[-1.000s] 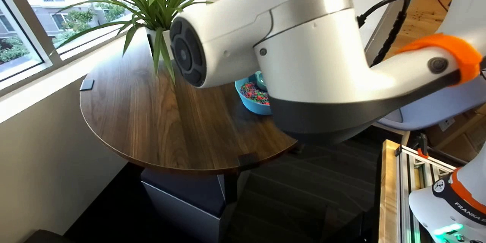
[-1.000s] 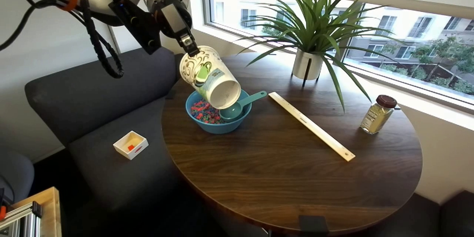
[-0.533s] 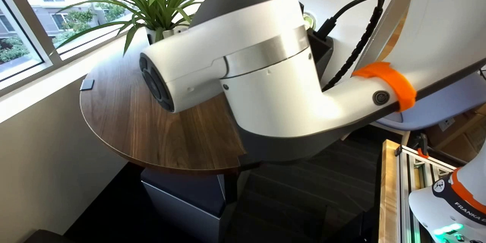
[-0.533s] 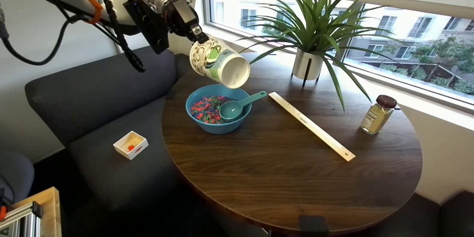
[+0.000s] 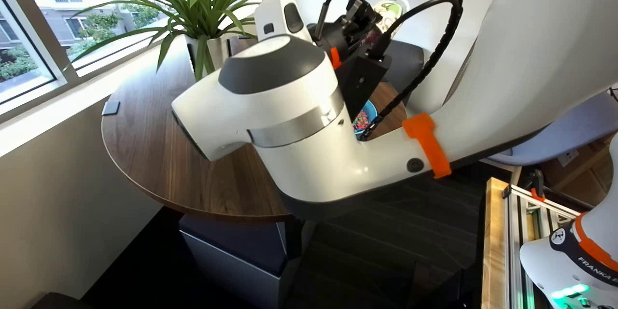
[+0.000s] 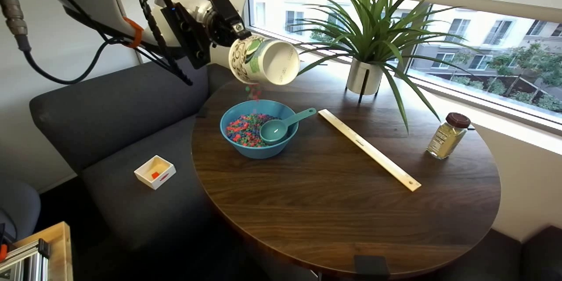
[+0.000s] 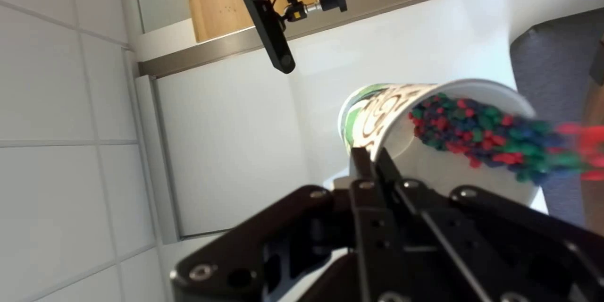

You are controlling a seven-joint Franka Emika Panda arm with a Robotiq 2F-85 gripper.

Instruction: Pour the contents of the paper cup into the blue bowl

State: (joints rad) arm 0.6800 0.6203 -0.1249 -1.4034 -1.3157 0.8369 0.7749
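Pinching the cup [image 6: 260, 61], the gripper [image 7: 373, 156] pours bits [image 7: 476, 132] toward the bowl [image 6: 259, 153] below, with more tilt likely needed next.

"What colour is the arm [image 5: 328, 169]?"

"Mostly glossy white, mid-frame in an exterior view, with a charcoal cap [image 5: 273, 71], a silver band [image 5: 299, 128] and a dark underside [image 5: 314, 208]."

"And the orange?"

"A strap [image 5: 427, 145], right of centre, near a black cable [image 5: 449, 34] in ribbed sleeving. At upper left in an exterior view there's a ridged metal connector [image 6: 14, 16]."

"The base [image 5: 543, 263]?"

"Lower right: white, with a black-and-orange collar [image 5: 573, 247], pale FRANKA lettering [image 5: 596, 268] and green lights [image 5: 569, 292]."

"The gripper [image 7: 373, 158]?"

"Black, at the bottom of the wrist view, with narrow fingers [image 7: 362, 163] and round silvery screws [image 7: 202, 272]."
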